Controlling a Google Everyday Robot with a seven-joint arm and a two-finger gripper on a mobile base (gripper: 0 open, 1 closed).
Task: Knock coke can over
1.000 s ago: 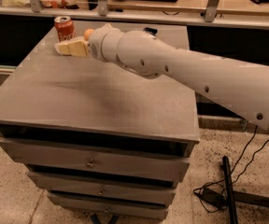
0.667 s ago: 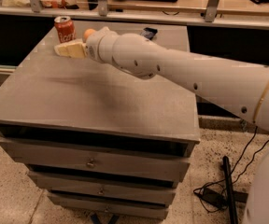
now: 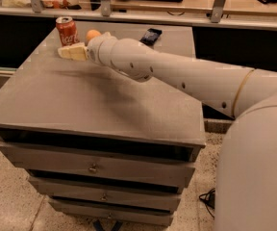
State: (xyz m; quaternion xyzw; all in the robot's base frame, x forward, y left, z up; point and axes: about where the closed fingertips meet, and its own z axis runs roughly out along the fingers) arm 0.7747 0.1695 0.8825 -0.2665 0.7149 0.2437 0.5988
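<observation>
The coke can [image 3: 67, 31] stands upright near the far left corner of the gray drawer cabinet [image 3: 81, 97]. The gripper [image 3: 64, 52] is low over the cabinet top, just in front of the can. I cannot tell if it touches the can, but it is fully open. 1 orange [image 3: 92, 34] lies just right of the can, behind the white arm [image 3: 177, 73].
</observation>
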